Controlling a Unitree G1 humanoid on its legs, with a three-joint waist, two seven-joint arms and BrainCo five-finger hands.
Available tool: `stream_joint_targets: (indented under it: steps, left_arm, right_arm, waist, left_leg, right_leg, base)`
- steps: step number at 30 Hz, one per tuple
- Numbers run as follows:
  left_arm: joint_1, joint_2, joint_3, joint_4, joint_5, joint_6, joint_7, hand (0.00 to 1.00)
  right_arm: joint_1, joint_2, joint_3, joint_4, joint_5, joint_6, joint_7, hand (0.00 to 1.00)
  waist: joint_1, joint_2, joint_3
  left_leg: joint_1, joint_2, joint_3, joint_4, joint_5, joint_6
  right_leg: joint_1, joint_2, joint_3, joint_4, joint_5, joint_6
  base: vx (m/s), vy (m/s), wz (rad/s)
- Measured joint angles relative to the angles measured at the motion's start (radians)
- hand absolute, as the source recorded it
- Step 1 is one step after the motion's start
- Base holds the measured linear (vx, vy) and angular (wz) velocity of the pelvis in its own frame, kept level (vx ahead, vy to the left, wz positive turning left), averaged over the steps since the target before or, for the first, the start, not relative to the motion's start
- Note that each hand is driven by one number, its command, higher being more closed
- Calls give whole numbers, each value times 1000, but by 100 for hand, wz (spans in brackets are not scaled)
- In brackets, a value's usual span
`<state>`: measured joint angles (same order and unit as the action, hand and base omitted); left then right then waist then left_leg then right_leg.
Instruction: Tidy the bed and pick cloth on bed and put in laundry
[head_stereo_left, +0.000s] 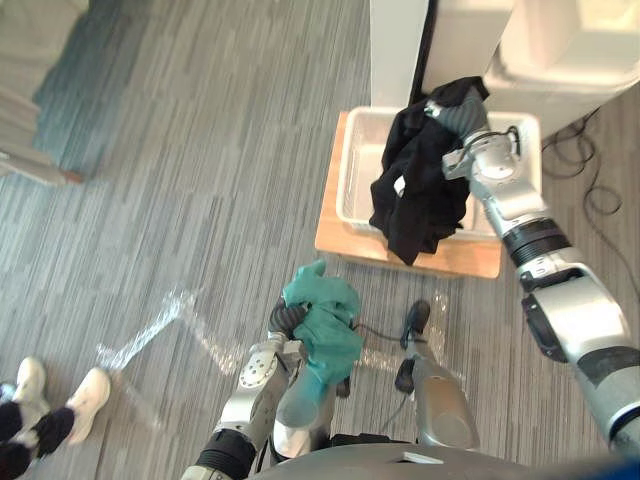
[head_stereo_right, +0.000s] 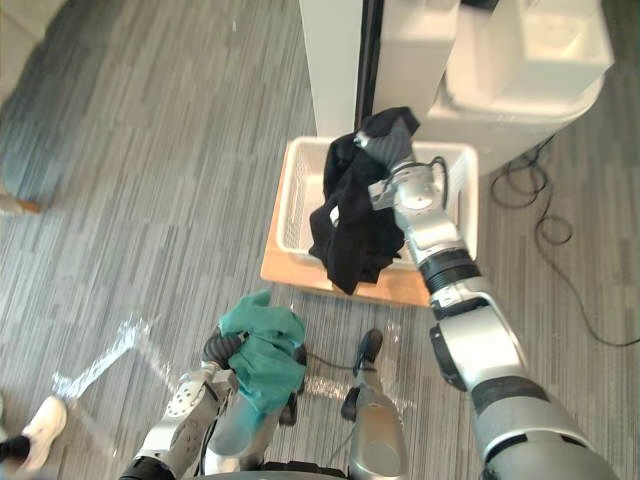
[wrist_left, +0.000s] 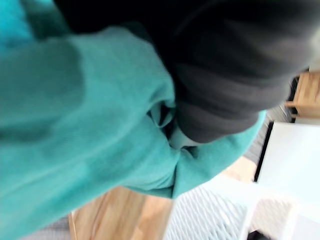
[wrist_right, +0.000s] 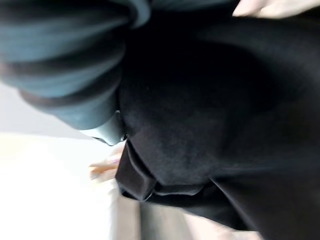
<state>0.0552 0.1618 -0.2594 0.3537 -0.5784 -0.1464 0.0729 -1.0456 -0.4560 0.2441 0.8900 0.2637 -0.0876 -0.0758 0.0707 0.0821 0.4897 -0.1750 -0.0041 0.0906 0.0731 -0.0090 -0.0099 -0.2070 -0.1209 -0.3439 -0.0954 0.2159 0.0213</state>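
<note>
**Inspection: two cloths in hand at the laundry basket**

The right hand (head_stereo_left: 458, 117) was raised over the basket (head_stereo_left: 358, 165), and its dark ribbed cover stood out at the top of the black cloth (head_stereo_left: 420, 200). That cloth was soft, matt and heavily folded. It hung from the hand in a long, limp bundle, with its lower end draped across the basket's near rim. In the right wrist view one pale finger (wrist_right: 111, 131) was pressed into a thick fold, so the hand was closed on the cloth.

The basket was white plastic, rectangular, with perforated walls. It sat on a low, light wooden stand on the floor (head_stereo_left: 200, 150), which was grey with fine streaked lines.

The left hand (head_stereo_left: 284, 318) was held low, close to the robot and well apart from the basket. The teal cloth (head_stereo_left: 325, 320), a smooth knit crumpled into a rounded bunch, lay over it and trailed down the forearm. In the left wrist view a finger (wrist_left: 178, 138) was tucked into gathered folds, gripping the cloth.

Shiny clear tape (head_stereo_left: 150, 335) crossed the floor. A person's white shoes (head_stereo_left: 85, 400) stood at the left edge.
</note>
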Motion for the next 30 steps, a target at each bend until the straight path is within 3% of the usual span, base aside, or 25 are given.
stream_joint_targets:
  steps: [4, 10, 14, 16, 19, 23, 26, 30]
  left_arm:
    - [3, -2, 3, -17, -1, -26, 0, 100]
    - [3, 7, 59, -112, 2, -92, 18, 100]
    - [15, 17, 130, -230, 64, -112, 64, 100]
    - [27, 47, 191, -311, 143, -112, 87, 100]
    - [48, 87, 276, -388, 180, -103, 86, 100]
    - [1, 143, 342, -427, 243, -96, 75, 100]
    - [-25, 166, 350, -453, 259, -96, 42, 100]
    - [-51, 177, 349, -454, 286, -96, 38, 100]
  right_arm:
    - [0, -52, -13, 127, 0, -12, 35, 0]
    - [8, -70, -52, 190, -1, -86, 74, 0]
    - [120, -65, -122, 91, -7, -132, 71, 0]
    - [244, -44, -121, -16, -53, -140, 68, 0]
    - [423, 6, -114, -143, -133, -133, 49, 0]
    - [586, 47, -88, -227, -257, -66, 21, 0]
    - [648, 47, -73, -249, -288, -28, -5, 0]
    - [734, 53, -73, -282, -288, 11, -14, 0]
  waist:
    - [-5, 19, 10]
    - [-7, 45, 9]
    - [-2, 49, -9]
    - [-4, 46, -64]
    - [-8, 32, -158]
    - [-31, -8, -258]
    - [-39, -46, -296]
    - [-54, -69, -343]
  left_leg:
    - [-10, -1, 3, 4, -1, 4]
    - [4, -2, 13, 18, -12, 8]
    - [42, 6, 27, 25, -32, 8]
    - [58, 13, 46, 14, -39, 4]
    - [90, 30, 80, -4, -53, -6]
    - [144, 54, 106, -20, -68, -21]
    - [166, 66, 131, -19, -77, -26]
    - [198, 76, 168, -19, -95, -28]
  right_leg:
    - [-12, -1, 7, 0, 0, 0]
    - [2, -1, 22, 0, 0, 0]
    - [38, 9, 34, -1, -10, -10]
    - [40, 18, 58, -1, -16, -11]
    - [45, 37, 83, -1, -27, -16]
    - [81, 65, 105, -2, -44, -20]
    - [96, 78, 125, -3, -44, -21]
    - [117, 87, 149, -7, -46, -23]
  base:
    - [64, 24, -4]
    - [38, 33, -6]
    - [24, 17, -10]
    - [71, 11, -29]
    - [124, 5, -37]
    - [113, -8, -25]
    - [42, 7, -25]
    - [6, 31, -23]
